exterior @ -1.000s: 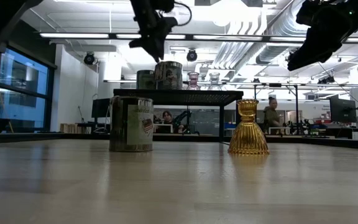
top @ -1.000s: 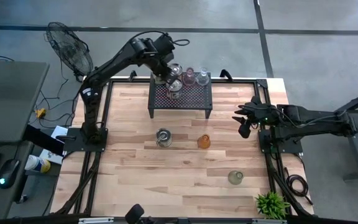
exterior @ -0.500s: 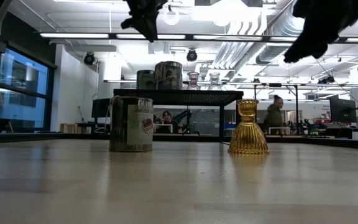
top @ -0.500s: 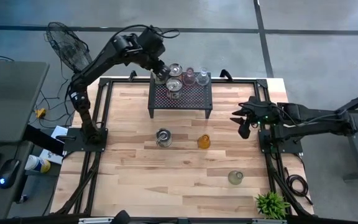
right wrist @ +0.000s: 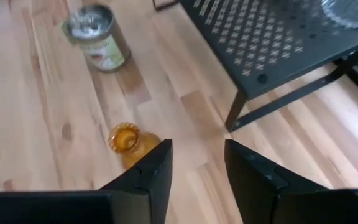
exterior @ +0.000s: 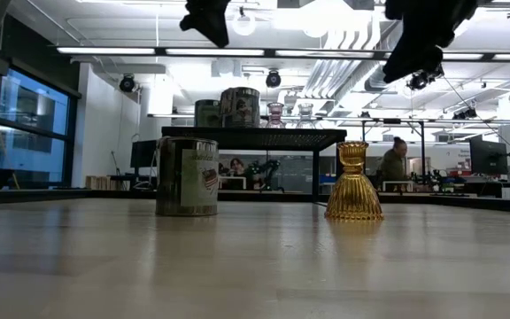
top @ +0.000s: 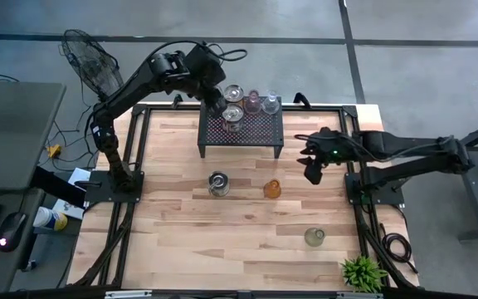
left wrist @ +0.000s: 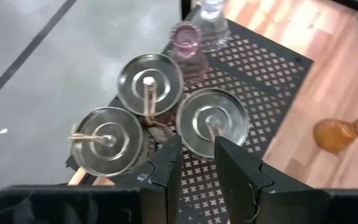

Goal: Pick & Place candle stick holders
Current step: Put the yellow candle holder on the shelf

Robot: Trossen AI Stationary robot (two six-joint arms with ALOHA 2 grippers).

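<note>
Black perforated stand (top: 241,129) at the table's (top: 181,241) far edge (potted plant (top: 362,272) opposite)

grey concrete floor (top: 421,66), desk (top: 7,124) beside a fan (top: 90,62), bright ceiling strip lights (exterior: 122,50), tall window (exterior: 25,124)

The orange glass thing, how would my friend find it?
Start at the black perforated stand at the table's far edge, then look at the open wood in front of it. The amber holder stands there, right of the silvery tin. It is the only orange, ribbed glass piece.

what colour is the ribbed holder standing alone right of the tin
Amber-orange glass holder; the low view shows it best.
</note>
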